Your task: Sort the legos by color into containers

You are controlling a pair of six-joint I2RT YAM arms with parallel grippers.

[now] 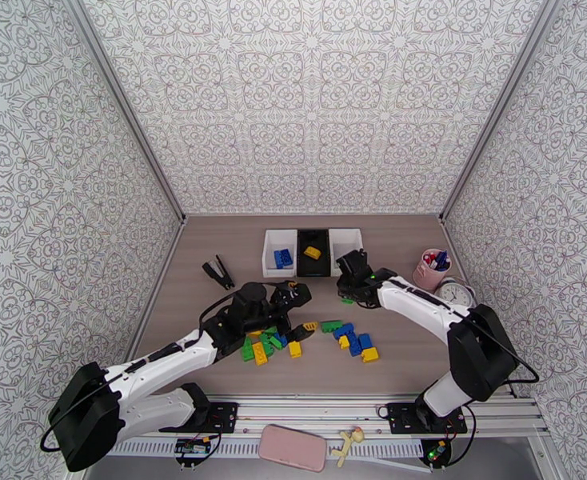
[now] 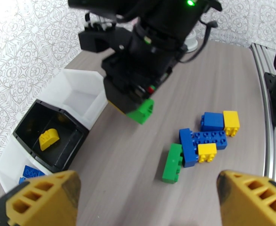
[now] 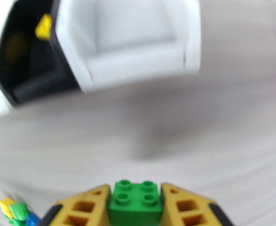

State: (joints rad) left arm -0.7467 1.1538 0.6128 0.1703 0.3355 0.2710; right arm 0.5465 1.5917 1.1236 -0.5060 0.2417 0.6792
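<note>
Cup (image 1: 430, 270), clock (image 1: 456, 292), right of bins (image 1: 346, 241)

top: high, rear, looking down | wrists: low, near table (image 1: 421, 330) | shared: black bin (image 1: 303, 264)

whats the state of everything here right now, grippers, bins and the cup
left gripper, open, holding nothing
right gripper, shut on a small green studded plastic brick, held in the air
left white plastic bin, holds blue bricks
black middle plastic bin, holds a yellow brick
right white plastic bin, empty
pink pen cup, upright, pens inside
</note>
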